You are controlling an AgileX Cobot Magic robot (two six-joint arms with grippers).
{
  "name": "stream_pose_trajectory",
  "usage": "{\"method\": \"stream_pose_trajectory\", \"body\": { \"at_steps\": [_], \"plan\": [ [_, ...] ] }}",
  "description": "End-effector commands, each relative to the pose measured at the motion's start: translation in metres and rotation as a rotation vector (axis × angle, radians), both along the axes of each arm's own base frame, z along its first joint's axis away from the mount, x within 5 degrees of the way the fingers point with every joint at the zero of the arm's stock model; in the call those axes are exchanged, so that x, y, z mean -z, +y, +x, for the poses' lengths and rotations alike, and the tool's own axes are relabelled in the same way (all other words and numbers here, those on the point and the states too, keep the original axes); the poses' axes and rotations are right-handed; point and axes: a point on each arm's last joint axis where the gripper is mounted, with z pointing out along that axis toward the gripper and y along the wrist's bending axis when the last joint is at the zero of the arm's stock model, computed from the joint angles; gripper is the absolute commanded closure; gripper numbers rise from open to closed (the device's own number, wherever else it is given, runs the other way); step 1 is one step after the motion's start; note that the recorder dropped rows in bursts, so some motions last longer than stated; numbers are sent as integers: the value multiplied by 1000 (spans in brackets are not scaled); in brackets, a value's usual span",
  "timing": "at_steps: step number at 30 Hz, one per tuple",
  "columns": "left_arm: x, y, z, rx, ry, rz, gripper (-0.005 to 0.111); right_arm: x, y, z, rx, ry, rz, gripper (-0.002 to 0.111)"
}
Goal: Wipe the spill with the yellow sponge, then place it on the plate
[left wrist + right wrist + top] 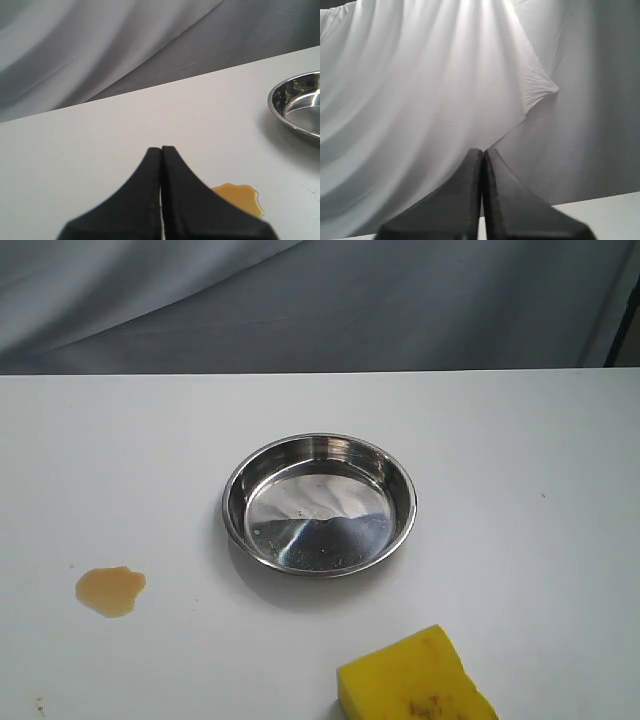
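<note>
Exterior view: we see the plate (236, 508) near the middle of the white table (520, 430), its base mirror-like. The spill (110, 590) sits well to the plate's left, nearer the front, apart from everything else. The yellow sponge (415, 685) lies at the front, right of centre, partly cut off by the frame and not touching the plate. Left wrist view: we find the left gripper (161, 149) w/ jaws pressed together, nothing between them, over the table w/ the spill close by. Right wrist view: right gripper (482, 151) likewise closed & holding nothing, facing the grey cloth (420, 75) behind the table.
</note>
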Motion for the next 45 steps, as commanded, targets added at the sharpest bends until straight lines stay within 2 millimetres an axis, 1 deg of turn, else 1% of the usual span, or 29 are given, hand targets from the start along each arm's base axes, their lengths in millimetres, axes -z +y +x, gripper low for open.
{"method": "stream_pose_trajectory", "body": {
  "at_steps": [1, 4, 7, 9, 11, 14, 19, 26, 33, 40, 43, 45],
  "plan": [
    [-4, 0, 0, 7, -22, -10, 107, -48, 1, 14, 15, 95, -46, 108],
    [-4, 0, 0, 7, -22, -10, 107, -89, 11, 35, -25, 140, -227, 108],
    [-4, 0, 0, 7, -22, -10, 107, -121, 26, 59, -87, 235, -402, 108],
    [-4, 0, 0, 7, -22, -10, 107, -134, 39, 78, -136, 349, -509, 108],
    [-4, 0, 0, 7, -22, -10, 107, -134, 50, 94, -182, 444, -606, 108],
    [-4, 0, 0, 7, -22, -10, 107, -126, 64, 112, -247, 525, -672, 108],
    [-4, 0, 0, 7, -22, -10, 107, -103, 85, 135, -381, 606, -697, 108],
    [-4, 0, 0, 7, -22, -10, 107, -77, 109, 152, -571, 687, -715, 108],
    [-4, 0, 0, 7, -22, -10, 107, -57, 118, 172, -583, 730, -727, 108],
    [-4, 0, 0, 7, -22, -10, 107, -30, 126, 180, -661, 893, -722, 108],
    [-4, 0, 0, 7, -22, -10, 107, -17, 133, 176, -773, 984, -724, 108],
    [-4, 0, 0, 7, -22, -10, 107, -8, 139, 172, -869, 1030, -765, 108]
  ]
}}
